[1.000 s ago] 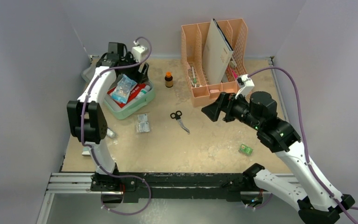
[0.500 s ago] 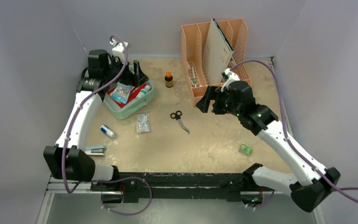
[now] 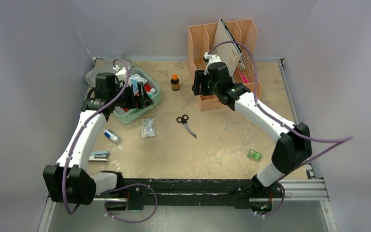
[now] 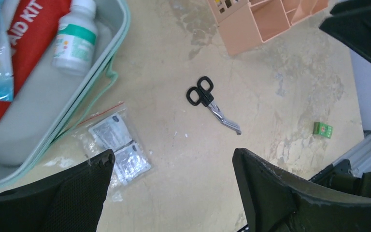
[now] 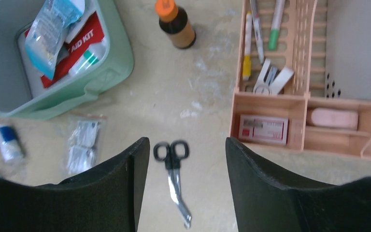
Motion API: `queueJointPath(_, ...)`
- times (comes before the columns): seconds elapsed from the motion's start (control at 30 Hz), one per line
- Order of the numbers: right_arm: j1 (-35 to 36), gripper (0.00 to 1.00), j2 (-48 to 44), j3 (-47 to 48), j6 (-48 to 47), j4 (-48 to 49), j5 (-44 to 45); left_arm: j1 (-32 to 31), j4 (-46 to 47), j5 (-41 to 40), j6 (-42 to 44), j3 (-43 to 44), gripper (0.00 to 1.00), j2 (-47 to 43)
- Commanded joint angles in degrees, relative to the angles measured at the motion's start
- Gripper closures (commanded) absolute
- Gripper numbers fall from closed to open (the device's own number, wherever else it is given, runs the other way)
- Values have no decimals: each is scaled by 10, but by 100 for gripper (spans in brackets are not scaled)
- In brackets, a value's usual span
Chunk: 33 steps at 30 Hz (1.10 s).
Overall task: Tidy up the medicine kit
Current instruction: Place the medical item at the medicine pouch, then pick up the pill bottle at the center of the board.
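The medicine kit (image 3: pixel 150 103) is a mint-green case lying open at the back left, its lid (image 3: pixel 98 71) folded back behind it. Inside are a red first-aid pouch (image 5: pixel 77 48), a clear blue packet (image 5: pixel 48 29) and a white bottle (image 4: pixel 75 38). My left gripper (image 3: pixel 142 94) hovers over the case's right part, open and empty; in the left wrist view this gripper (image 4: pixel 173 157) frames bare table beside a bag of sachets (image 4: pixel 116 145). My right gripper (image 3: pixel 196 83) hangs open and empty in front of the organizer; in the right wrist view this gripper (image 5: pixel 187 142) sits above black-handled scissors (image 5: pixel 173 174).
A peach file organizer (image 3: pixel 207 102) stands at the back right. A brown bottle with an orange cap (image 3: pixel 175 82) stands between it and the case. On the table lie the scissors (image 3: pixel 186 124), the sachets (image 3: pixel 148 127), a small white-and-blue bottle (image 3: pixel 110 136), a stapler (image 3: pixel 99 155) and a small green box (image 3: pixel 254 154).
My left arm swung forward from the back corner to over the case's right side, jaws spreading wider. My right arm reached left and back to the organizer's front, jaws narrowing somewhat.
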Motion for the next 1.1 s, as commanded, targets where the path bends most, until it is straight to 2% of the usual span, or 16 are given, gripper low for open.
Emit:
queueJointPath(0.0, 5, 39, 65, 69, -64, 81, 34, 1, 3, -97, -44, -23, 9, -81)
queueJointPath(0.13, 11, 39, 137, 125, -98, 132, 24, 2, -11, -121, -44, -47, 8, -112)
queueJointPath(0.23, 15, 38, 211, 186, -129, 136, 23, 1, -5, -97, -31, -67, 4, -117)
queueJointPath(0.4, 19, 32, 311, 281, -172, 129, 31, 2, 7, -69, -25, -72, 9, -122)
queueJointPath(0.6, 20, 35, 403, 371, -220, 119, 49, 1, 11, -61, -18, -75, 10, -139)
queueJointPath(0.87, 20, 35, 458, 420, -236, 118, 37, 1, 10, -56, -18, -74, 10, -140)
queueJointPath(1.07, 20, 41, 496, 454, -228, 114, 13, 1, 10, -51, -17, -75, 11, -138)
